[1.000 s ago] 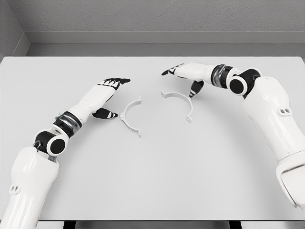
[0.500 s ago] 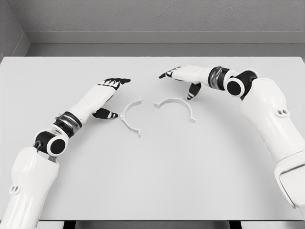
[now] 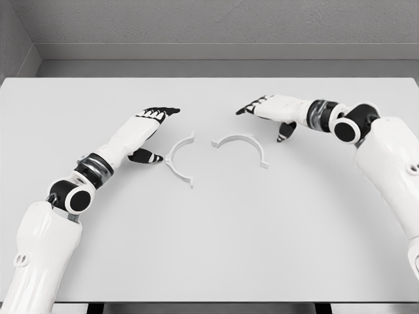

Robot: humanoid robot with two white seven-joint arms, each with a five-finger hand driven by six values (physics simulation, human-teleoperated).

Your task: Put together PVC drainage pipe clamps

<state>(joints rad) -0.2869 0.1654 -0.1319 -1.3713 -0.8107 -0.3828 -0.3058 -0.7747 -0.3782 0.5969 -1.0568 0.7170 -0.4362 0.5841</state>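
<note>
Two white half-ring pipe clamp pieces lie flat on the white table [image 3: 216, 242]. The left clamp half [image 3: 178, 160] opens to the right; the right clamp half [image 3: 241, 147] arches with its opening facing down. A small gap separates their upper ends. My left hand [image 3: 150, 131] hovers just left of the left half, fingers spread, thumb near the piece but not touching. My right hand [image 3: 272, 114] sits up and right of the right half, fingers relaxed, holding nothing.
The table's far edge is separated by a strip of grey floor from a grey wall [image 3: 216, 29] at the back. The near table edge runs along the bottom of the view.
The right clamp half was turned and slid left toward the left half, then my right hand drew back to the right, away from it. The left arm stayed still.
</note>
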